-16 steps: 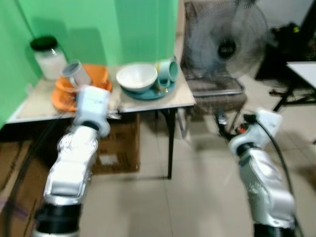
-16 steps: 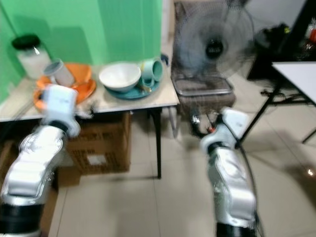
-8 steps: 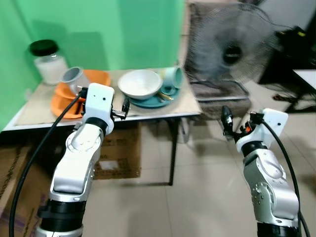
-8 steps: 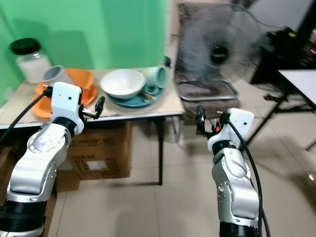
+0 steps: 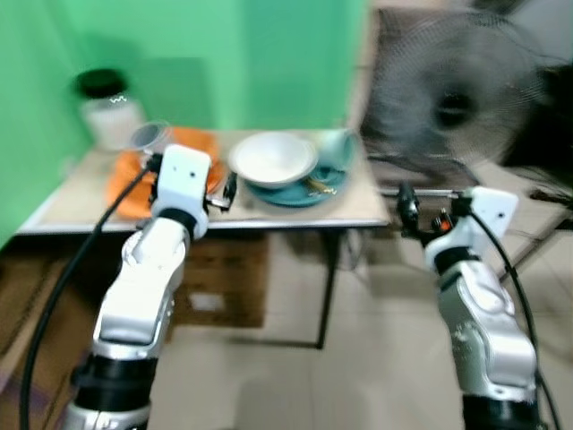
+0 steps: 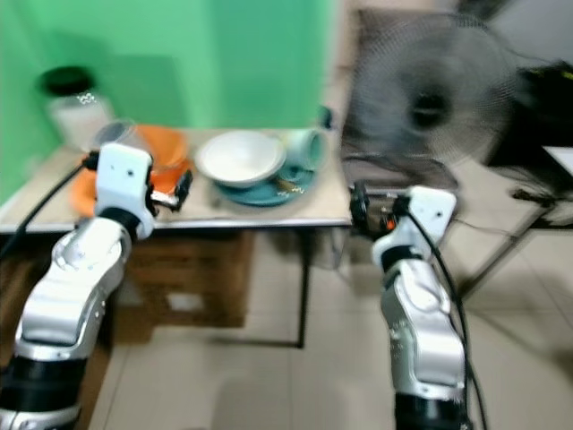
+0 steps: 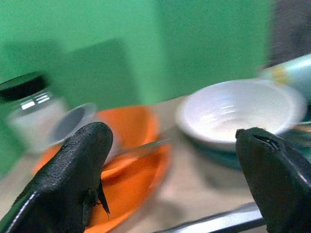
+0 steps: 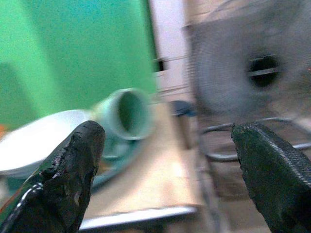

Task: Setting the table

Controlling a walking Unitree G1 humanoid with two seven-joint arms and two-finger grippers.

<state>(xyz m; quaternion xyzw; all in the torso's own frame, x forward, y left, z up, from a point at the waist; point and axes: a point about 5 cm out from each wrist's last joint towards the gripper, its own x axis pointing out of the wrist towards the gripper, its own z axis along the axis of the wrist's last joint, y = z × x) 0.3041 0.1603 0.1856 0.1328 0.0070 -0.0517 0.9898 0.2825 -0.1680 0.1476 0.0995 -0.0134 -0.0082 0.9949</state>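
So w/ both the left gripper (image 5: 229, 190) & right gripper (image 5: 405, 208) spread wide, empty, we'd square up to the table (image 5: 81, 199) before grabbing the white bowl (image 5: 272, 158).

You have a white bowl (image 5: 271, 159) sitting upright on a teal plate (image 5: 295, 190) near the right end of the counter (image 5: 72, 202), its inside bare. A teal mug (image 8: 124, 114) lies on its side on that same plate, just right of the bowl, mouth facing outward. To the left you see stacked orange dishes (image 7: 130, 160), shallow and wide, with a grey cup (image 7: 80, 124) tipped over on them. A thin metal utensil (image 7: 146, 144) rests across the orange rim; blur keeps you from telling its kind. Behind the orange stack stands a clear jar (image 5: 109, 114) with a black lid, holding something white.
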